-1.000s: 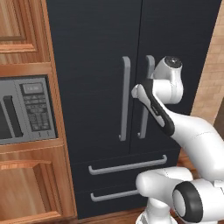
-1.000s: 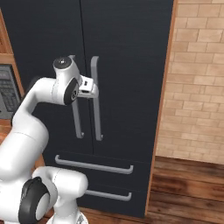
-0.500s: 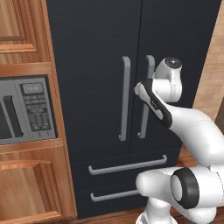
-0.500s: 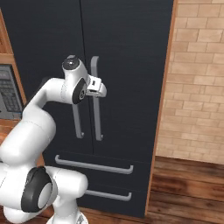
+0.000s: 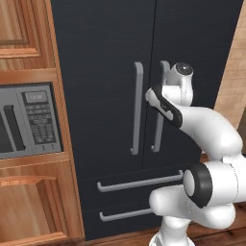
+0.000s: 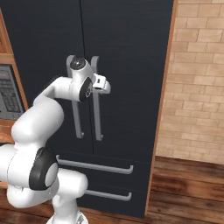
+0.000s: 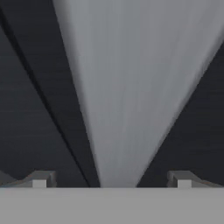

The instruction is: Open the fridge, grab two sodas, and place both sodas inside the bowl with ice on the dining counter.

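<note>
The tall black fridge (image 5: pixel 105 72) (image 6: pixel 131 52) stands straight ahead with both doors shut. My gripper (image 7: pixel 111 179) is open at the right door's grey handle (image 7: pixel 127 87) (image 6: pixel 97 118) (image 5: pixel 156 137), whose bar runs up between the two fingertips (image 7: pixel 40 179). From the base views my hand (image 6: pixel 101 83) sits against the upper part of that handle, just right of the left door's handle (image 5: pixel 138 110). The sodas are hidden behind the shut doors. The bowl with ice and the dining counter are out of view.
A grey built-in microwave (image 5: pixel 29 120) sits in wood cabinets (image 5: pixel 29 43) left of the fridge. Two drawer handles (image 5: pixel 139 182) run below the doors. A brick wall (image 6: pixel 197 87) and wooden floor (image 6: pixel 188 183) lie to the right.
The arm has stretched forward and the hand has closed in on the right door's handle. The jaws have stayed open and the doors have not moved.
</note>
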You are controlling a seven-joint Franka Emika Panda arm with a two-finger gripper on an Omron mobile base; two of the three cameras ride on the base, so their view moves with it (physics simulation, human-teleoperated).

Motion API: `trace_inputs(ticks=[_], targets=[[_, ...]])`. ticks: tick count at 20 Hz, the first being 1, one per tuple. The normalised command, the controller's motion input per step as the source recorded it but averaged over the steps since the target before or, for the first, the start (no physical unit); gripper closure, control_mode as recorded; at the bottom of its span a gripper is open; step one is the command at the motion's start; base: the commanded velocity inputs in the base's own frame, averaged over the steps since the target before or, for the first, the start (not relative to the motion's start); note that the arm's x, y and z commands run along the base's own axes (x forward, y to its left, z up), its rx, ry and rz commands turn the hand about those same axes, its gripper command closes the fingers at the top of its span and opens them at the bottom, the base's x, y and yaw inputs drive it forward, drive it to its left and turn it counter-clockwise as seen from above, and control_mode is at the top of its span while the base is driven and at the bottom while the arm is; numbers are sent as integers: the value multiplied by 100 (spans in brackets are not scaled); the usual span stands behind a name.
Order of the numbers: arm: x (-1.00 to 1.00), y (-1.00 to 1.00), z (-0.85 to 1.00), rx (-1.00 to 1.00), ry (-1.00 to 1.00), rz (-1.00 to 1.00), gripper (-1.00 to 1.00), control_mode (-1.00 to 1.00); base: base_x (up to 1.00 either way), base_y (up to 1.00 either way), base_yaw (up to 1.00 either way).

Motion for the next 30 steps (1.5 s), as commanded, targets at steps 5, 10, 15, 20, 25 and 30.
trace_inputs(ticks=[5,10,15,20,25,30], targets=[[25,0,-24,0,-13,1,-100,-100,0,0,0],[35,0,-19,0,-11,3,-100,-100,0,0,0],[47,0,-11,0,-2,1,100,-100,0,0,0],[9,-1,0,0,3,0,100,-100,0,0,0],[-59,-16,0,-1,1,0,100,-100,0,0,0],[-98,-38,4,0,0,-3,100,-100,0,0,0]])
